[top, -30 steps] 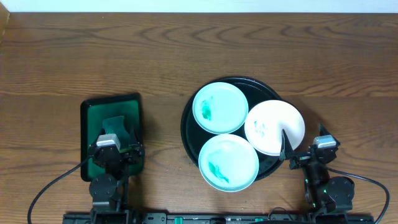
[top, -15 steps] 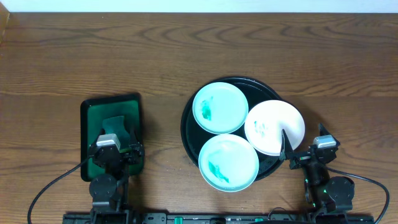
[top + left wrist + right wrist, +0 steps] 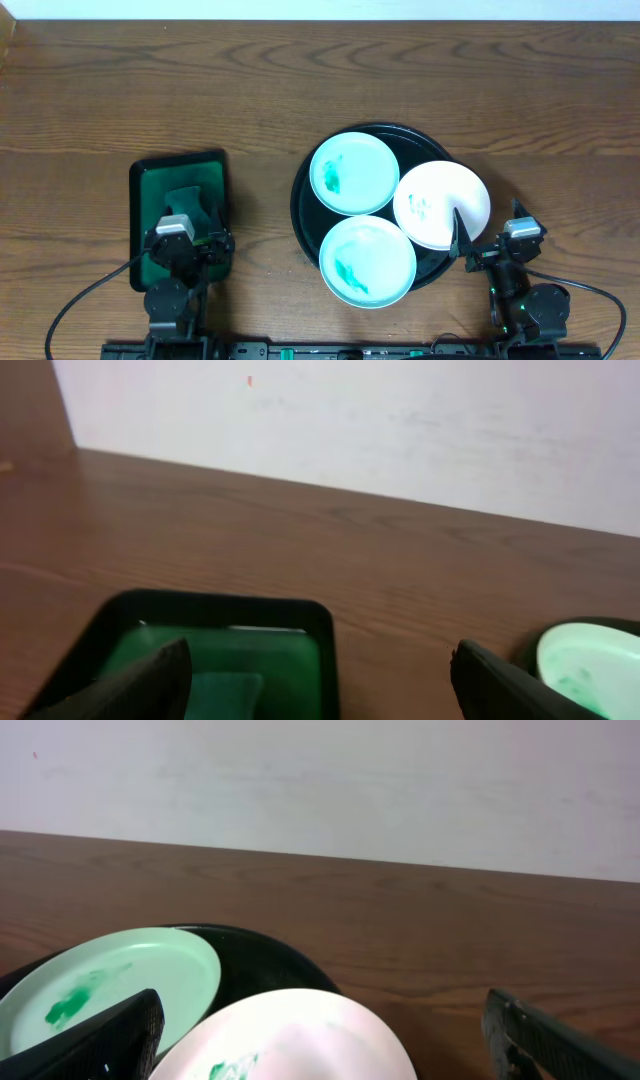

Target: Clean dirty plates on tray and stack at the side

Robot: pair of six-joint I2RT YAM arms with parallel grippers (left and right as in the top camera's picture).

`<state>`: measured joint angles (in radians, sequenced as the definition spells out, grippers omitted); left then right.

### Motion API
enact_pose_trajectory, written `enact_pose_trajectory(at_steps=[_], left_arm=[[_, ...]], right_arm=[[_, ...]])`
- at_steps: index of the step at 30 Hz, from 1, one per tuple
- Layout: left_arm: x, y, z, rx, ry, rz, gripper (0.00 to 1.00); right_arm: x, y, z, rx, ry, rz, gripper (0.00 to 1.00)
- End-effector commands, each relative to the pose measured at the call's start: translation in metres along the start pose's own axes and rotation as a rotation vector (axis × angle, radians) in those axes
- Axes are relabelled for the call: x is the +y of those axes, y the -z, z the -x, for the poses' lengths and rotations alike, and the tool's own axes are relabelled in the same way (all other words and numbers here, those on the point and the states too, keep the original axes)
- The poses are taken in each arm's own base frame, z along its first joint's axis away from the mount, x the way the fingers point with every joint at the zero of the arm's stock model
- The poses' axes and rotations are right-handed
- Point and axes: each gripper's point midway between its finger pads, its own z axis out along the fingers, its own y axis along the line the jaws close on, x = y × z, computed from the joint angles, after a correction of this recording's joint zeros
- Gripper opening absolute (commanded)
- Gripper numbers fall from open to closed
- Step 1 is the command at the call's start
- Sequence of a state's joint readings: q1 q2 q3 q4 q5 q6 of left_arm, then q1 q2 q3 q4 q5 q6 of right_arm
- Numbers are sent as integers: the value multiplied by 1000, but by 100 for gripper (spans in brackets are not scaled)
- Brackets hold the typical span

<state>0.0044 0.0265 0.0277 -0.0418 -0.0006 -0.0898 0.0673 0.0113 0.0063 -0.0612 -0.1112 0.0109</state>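
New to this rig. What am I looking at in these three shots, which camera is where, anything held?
Two robot arms sit at one edge of a wooden table, each ending in a two-finger gripper. The top-down picture is from a fixed camera above; the other two are from a camera on each wrist. The left gripper hangs open over a green tray. The right gripper is open beside the black tray, which carries a far mint plate, a near mint plate and a white plate, all green-smeared. Nothing is held.
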Motion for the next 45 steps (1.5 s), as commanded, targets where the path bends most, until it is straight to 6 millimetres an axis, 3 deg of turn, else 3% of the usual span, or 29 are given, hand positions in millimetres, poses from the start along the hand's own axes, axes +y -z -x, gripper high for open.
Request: enact_pose_trajectory(at_steps=[1, 7, 12, 17, 28, 32, 37, 45], left_arm=[[-1, -3, -28, 97, 49, -13, 83], [-23, -3, -45, 190, 68, -136, 83], [-25, -4, -50, 289, 166, -123, 83], [-28, -7, -37, 420, 142, -100, 83], [-39, -19, 30, 863, 0, -55, 83], [-39, -7, 33, 1069, 11, -19, 83], [-39, 18, 23, 1295, 73, 39, 83], [-38, 23, 18, 1339, 75, 48, 83]], right_arm=[[-4, 0, -2, 7, 11, -17, 99], [-4, 0, -2, 7, 11, -17, 99], [-4, 0, -2, 7, 11, -17, 99], [-4, 0, -2, 7, 11, -17, 99], [-4, 0, -2, 7, 11, -17, 99], [-4, 0, -2, 7, 11, -17, 99], [-4, 0, -2, 7, 11, -17, 99], [-4, 0, -2, 7, 11, -17, 99]])
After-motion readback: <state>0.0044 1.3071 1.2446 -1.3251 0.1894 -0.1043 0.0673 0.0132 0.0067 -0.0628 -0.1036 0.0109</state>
